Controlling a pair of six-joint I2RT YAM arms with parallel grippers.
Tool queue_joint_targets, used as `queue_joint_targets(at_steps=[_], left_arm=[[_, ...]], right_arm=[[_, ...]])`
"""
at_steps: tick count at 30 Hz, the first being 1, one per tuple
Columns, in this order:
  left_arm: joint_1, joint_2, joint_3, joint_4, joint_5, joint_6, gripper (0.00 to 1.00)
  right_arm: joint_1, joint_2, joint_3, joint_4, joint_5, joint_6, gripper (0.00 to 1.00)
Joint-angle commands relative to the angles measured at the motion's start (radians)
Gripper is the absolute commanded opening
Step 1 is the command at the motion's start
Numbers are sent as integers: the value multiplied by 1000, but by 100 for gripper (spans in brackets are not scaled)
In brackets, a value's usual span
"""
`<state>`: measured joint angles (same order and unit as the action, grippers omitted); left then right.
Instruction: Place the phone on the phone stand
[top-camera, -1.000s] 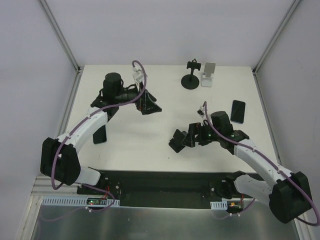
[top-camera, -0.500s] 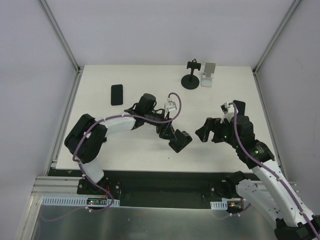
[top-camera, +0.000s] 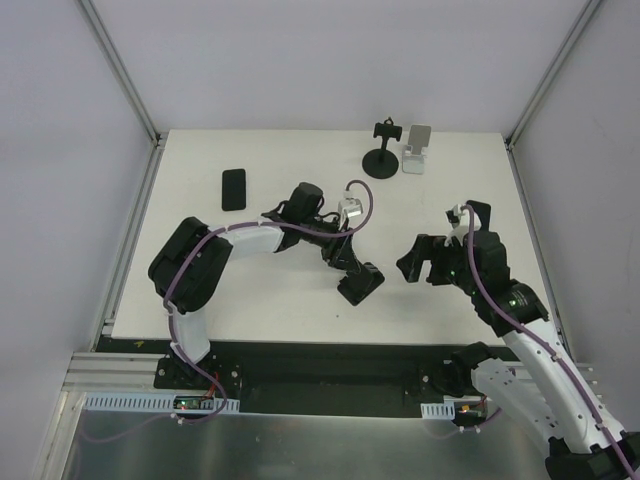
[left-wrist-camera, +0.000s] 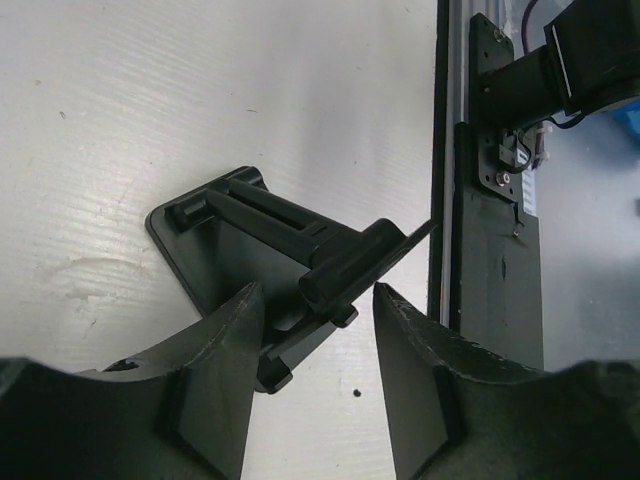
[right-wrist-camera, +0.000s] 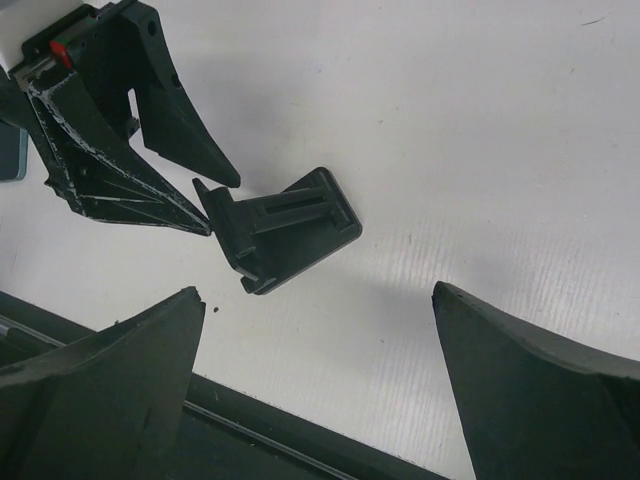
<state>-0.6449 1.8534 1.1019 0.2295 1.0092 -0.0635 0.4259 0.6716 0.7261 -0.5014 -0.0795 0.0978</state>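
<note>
A black phone (top-camera: 233, 189) lies flat at the left of the white table. The black folding phone stand (top-camera: 360, 283) (left-wrist-camera: 250, 240) (right-wrist-camera: 290, 228) lies near the table's front middle. My left gripper (top-camera: 350, 262) (left-wrist-camera: 320, 292) reaches down over its raised end. The jaws are half closed on either side of the stand's hinge bar, and a gap still shows on the right side. My right gripper (top-camera: 420, 262) (right-wrist-camera: 318, 295) hangs wide open and empty to the right of the stand, clear of it.
A black round-based stand (top-camera: 383, 152) and a white stand (top-camera: 416, 150) stand at the back of the table. The black front rail (left-wrist-camera: 495, 260) runs in front of the folding stand. My right arm (top-camera: 500, 295) covers the table's right side.
The left gripper came from the back left to the folding stand and narrowed its jaws around it. The right gripper drew back to the right, away from the stand, and stays wide.
</note>
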Motion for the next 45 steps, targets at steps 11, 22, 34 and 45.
queue_joint_targets(at_steps=[11, 22, 34, 45], left_arm=[[-33, 38, 49, 21, -52, -125, 21], [-45, 82, 81, 19, -37, -163, 0], [-88, 165, 144, -32, -14, -272, 0], [-91, 136, 136, -18, -9, -269, 14]], right_arm=[[-35, 25, -14, 26, 73, 45, 99], [-55, 106, -36, 66, 52, 43, 100], [-65, 158, -30, 80, 15, 31, 100], [-258, 198, 5, 58, 73, 118, 100]])
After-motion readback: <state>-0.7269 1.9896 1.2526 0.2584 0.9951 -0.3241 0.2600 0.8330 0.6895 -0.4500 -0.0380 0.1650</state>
